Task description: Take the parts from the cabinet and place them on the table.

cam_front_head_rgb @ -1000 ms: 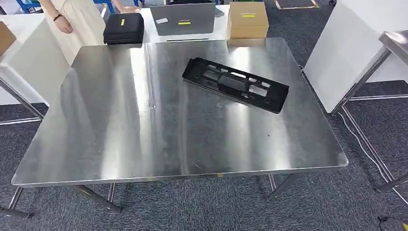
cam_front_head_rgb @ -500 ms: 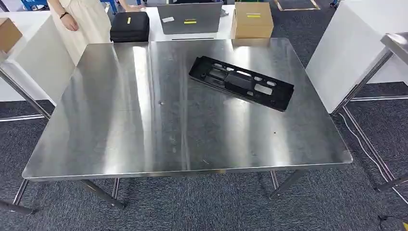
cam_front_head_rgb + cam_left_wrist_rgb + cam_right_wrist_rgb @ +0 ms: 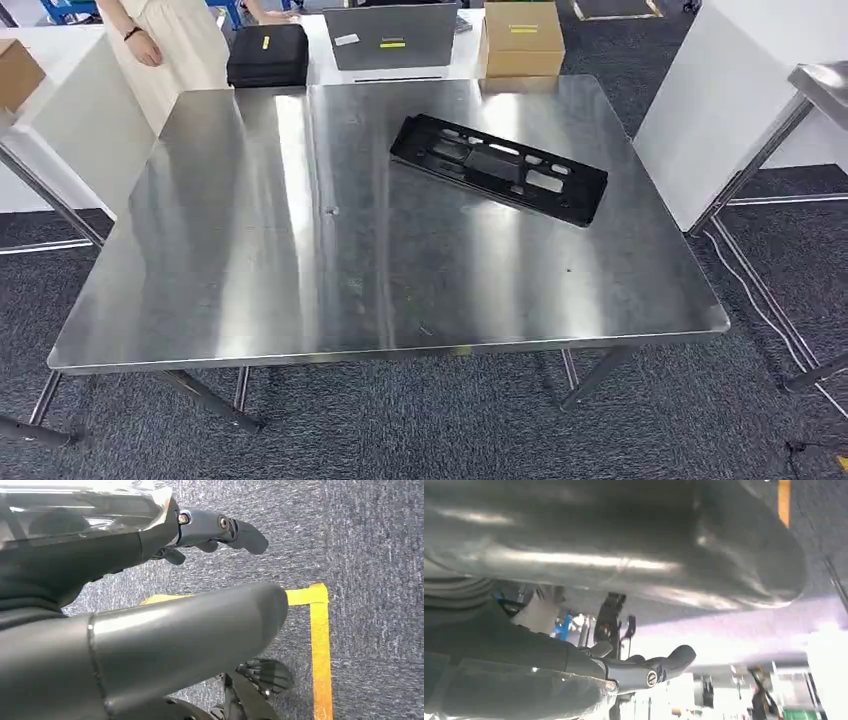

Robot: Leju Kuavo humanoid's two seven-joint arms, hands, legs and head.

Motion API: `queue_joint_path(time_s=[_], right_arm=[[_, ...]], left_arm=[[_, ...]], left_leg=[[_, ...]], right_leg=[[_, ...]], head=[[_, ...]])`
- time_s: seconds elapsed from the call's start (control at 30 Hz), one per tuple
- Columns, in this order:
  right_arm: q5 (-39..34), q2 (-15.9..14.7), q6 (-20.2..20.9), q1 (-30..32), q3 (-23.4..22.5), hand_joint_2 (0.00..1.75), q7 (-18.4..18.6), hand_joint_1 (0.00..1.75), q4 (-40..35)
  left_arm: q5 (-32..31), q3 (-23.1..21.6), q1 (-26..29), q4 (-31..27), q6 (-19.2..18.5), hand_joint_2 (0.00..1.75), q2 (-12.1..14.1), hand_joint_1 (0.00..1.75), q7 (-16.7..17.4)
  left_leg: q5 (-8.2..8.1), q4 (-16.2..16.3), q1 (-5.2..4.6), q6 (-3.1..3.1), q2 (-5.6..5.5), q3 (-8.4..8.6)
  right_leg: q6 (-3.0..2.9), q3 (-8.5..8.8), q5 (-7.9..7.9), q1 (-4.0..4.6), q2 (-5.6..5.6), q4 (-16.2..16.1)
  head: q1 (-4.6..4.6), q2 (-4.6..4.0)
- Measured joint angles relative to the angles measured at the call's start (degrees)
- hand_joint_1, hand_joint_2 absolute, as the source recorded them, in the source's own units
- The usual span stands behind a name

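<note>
Black part (image 3: 498, 169) lying flat on the steel table (image 3: 250, 260).
Left robot hand (image 3: 150, 630) and right robot hand (image 3: 624, 580) are hanging empty, fingers apart.

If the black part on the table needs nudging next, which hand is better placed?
Right, probably: the part lies right of the table's middle, on that arm's side. The left hand and right hand both hang empty, so neither leads otherwise.

High head view over table (image 3: 300, 300)
</note>
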Motion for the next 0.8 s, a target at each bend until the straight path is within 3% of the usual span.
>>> queue_joint_path(time_s=[0.07,0.1,0.13,0.17,0.2,0.23,0.27,0.3,0.33,0.37,0.43,0.47,0.5,0.53,0.6,0.63,0.73,0.8], right_arm=[[0.2,0.3,-1.2,-0.1,-2.9,0.00,-1.0,0.00,0.0],[0.7,0.5,-2.0,-0.1,-4.2,0.00,-1.3,0.00,0.0],[1.4,0.3,-2.8,-0.1,-5.5,0.00,-1.8,0.00,0.0],[1.9,0.6,-3.4,-0.1,-6.6,0.00,-2.3,0.00,0.0],[2.7,0.4,-3.6,-0.1,-7.9,0.00,-3.0,0.00,0.0],[3.1,0.2,-3.8,-0.2,-9.2,0.00,-3.5,0.00,0.0],[3.7,0.0,-4.0,-0.2,-10.6,0.00,-4.1,0.00,0.0],[4.4,-0.2,-4.2,-0.1,-12.0,0.00,-4.8,0.00,0.0],[4.9,-0.2,-4.3,-0.2,-13.4,0.00,-5.4,0.00,0.0],[5.3,-0.2,-4.6,-0.2,-15.1,0.00,-6.6,0.00,0.0],[4.8,0.0,-5.7,-0.2,-18.7,0.00,-11.0,0.00,0.0],[5.0,-0.2,-5.7,-0.4,-20.8,0.00,-13.1,0.00,0.0],[5.7,0.9,-5.2,-0.3,-22.6,0.00,-14.7,0.00,0.0],[6.3,1.2,-3.9,-0.3,-24.5,0.00,-15.2,0.00,0.0],[6.6,4.1,-1.6,-0.3,-27.6,0.00,-15.6,0.00,0.0],[6.8,5.6,-0.4,-0.3,-29.0,0.00,-15.8,0.00,0.0],[7.1,11.8,4.1,-0.3,-33.1,0.00,-16.0,0.00,0.0],[7.1,16.1,6.7,-0.3,-34.9,0.00,-16.1,0.00,-0.1]], left_arm=[[0.0,0.5,0.0,0.0,0.1,0.00,-0.1,0.00,0.0],[0.0,0.7,0.0,0.0,0.2,0.00,-0.2,0.00,0.0],[0.0,0.7,0.0,0.0,0.3,0.00,-0.2,0.00,0.0],[0.0,0.9,0.0,0.0,0.5,0.00,-0.5,0.00,0.0],[0.0,1.1,0.0,0.0,0.6,0.00,-0.5,0.00,0.1],[0.0,1.4,0.0,0.0,0.6,0.00,-0.5,0.00,0.1],[0.0,1.6,0.0,0.0,0.6,0.00,-0.6,0.00,0.1],[-0.2,1.7,0.0,0.0,0.6,0.00,-0.7,0.00,0.2],[-0.2,1.9,0.1,0.0,0.6,0.00,-0.8,0.00,0.2],[-0.4,2.1,0.1,0.0,0.6,0.00,-0.8,0.00,0.3],[-0.9,2.1,0.0,0.0,0.6,0.00,-0.8,0.00,0.3],[-1.1,2.1,0.0,0.0,0.6,0.00,-0.7,0.00,0.3],[-1.2,2.2,-0.1,0.0,0.6,0.00,-0.9,0.00,0.3],[-1.3,2.3,-0.1,0.0,0.6,0.00,-0.8,0.00,0.3],[-1.3,2.3,-0.1,0.0,0.6,0.00,-0.8,0.00,0.3],[-1.5,2.4,-0.1,0.0,0.6,0.00,-0.8,0.00,0.3],[-1.9,2.7,-0.1,0.0,0.5,0.00,-0.7,0.00,0.3],[-2.3,2.9,-0.1,0.0,0.4,0.00,-0.7,0.00,0.3]], left_leg=[[0.03,0.1,-0.44,0.27,0.02,-0.48],[0.50,-0.6,-0.52,0.83,0.03,-0.42],[1.50,-2.0,-0.10,1.34,0.23,0.21],[1.79,-2.3,-0.31,1.76,0.27,0.24],[1.92,-2.3,-0.35,1.96,0.32,0.02],[1.97,-2.3,-0.35,2.03,0.35,-0.10],[2.02,-2.2,-0.37,2.09,0.36,-0.32],[2.09,-2.2,-0.47,2.11,0.37,-0.47],[2.09,-2.1,-0.54,2.09,0.37,-0.51],[2.07,-1.8,-0.55,2.06,0.37,-0.54],[1.67,-0.9,-0.47,1.57,0.34,-0.78],[1.40,-0.4,-0.75,1.17,0.31,-0.94],[1.04,0.2,-1.09,0.92,0.24,-1.21],[0.78,0.2,-1.55,1.13,0.19,-1.30],[1.16,0.0,-1.89,3.44,0.09,-1.33],[1.20,0.0,-1.98,4.21,0.10,-1.37],[1.64,-0.1,-1.97,4.32,0.09,-1.50],[1.85,-0.2,-1.92,3.94,0.08,-1.43]], right_leg=[[0.93,-0.19,0.37,-0.23,-0.01,-0.4],[1.40,-0.10,0.64,-0.01,0.01,-0.8],[1.49,-0.59,0.12,-0.04,-0.08,0.2],[1.03,-1.34,-1.24,-0.04,-0.06,1.8],[0.40,-3.23,-3.53,-0.03,-0.04,5.9],[0.18,-5.28,-5.47,-0.04,-0.04,10.3],[0.30,-7.28,-7.12,0.03,-0.01,14.7],[0.76,-8.32,-7.62,0.08,-0.01,17.2],[1.33,-7.81,-6.99,-0.06,-0.03,16.4],[2.07,-5.73,-5.37,-0.16,-0.04,12.9],[3.47,0.07,-1.48,-0.58,-0.09,2.2],[3.04,0.82,-1.75,-0.63,-0.14,0.4],[2.22,0.65,-1.27,0.24,-0.01,-0.3],[1.64,0.62,-1.22,-0.49,0.01,-0.1],[1.66,0.65,-1.19,-0.61,-0.05,-0.1],[1.54,0.67,-1.09,-0.59,-0.03,-0.1],[1.28,0.68,-0.94,-0.44,-0.03,0.0],[1.27,0.63,-0.94,-0.35,-0.03,0.0]], head=[[-0.02,0.00],[-0.04,0.00],[0.13,0.00],[0.02,0.00],[0.44,0.00],[0.57,0.00],[0.55,0.00],[0.70,0.00],[0.70,0.00],[0.68,0.00],[0.74,0.00],[0.76,0.00],[0.72,0.00],[0.77,0.00],[0.17,0.00],[0.15,0.00],[0.17,0.00],[0.09,0.00]])
